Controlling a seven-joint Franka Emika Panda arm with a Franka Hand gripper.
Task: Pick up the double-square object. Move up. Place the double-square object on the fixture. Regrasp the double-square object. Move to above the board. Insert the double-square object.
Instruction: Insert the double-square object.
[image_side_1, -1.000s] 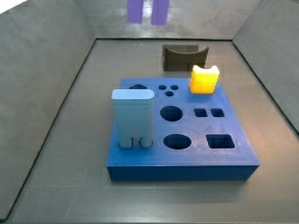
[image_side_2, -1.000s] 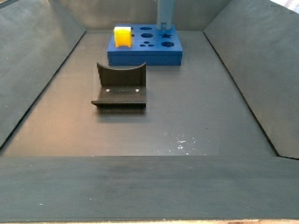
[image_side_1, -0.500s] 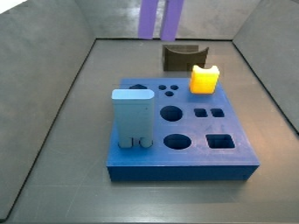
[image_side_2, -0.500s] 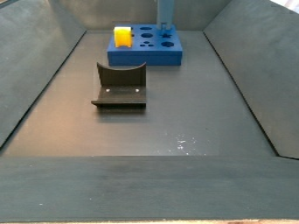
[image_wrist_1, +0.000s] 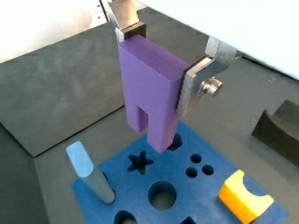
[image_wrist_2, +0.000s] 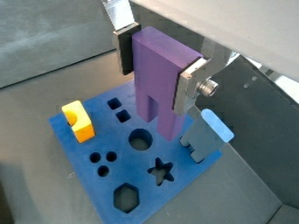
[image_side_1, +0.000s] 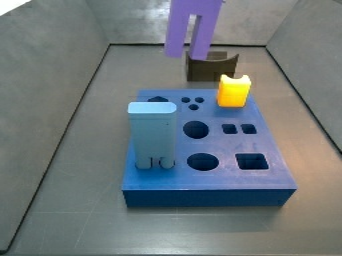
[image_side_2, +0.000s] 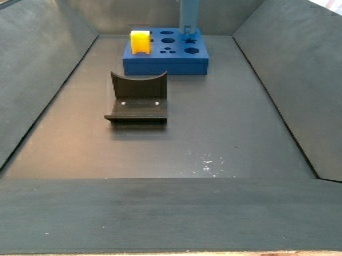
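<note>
Pinched upright between the gripper (image_wrist_1: 163, 63) fingers, the double-square object (image_wrist_1: 152, 87) is held long axis vertical, above the board (image_wrist_1: 205, 188) and its two small square holes (image_wrist_2: 119, 108)

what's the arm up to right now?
The gripper is shut on the double-square object, holding it upright in the air, two prongs pointing down. In both wrist views it hangs above the board, not yet in any hole. The fixture stands bare. A light-blue block and a yellow block already stand in the board.
</note>
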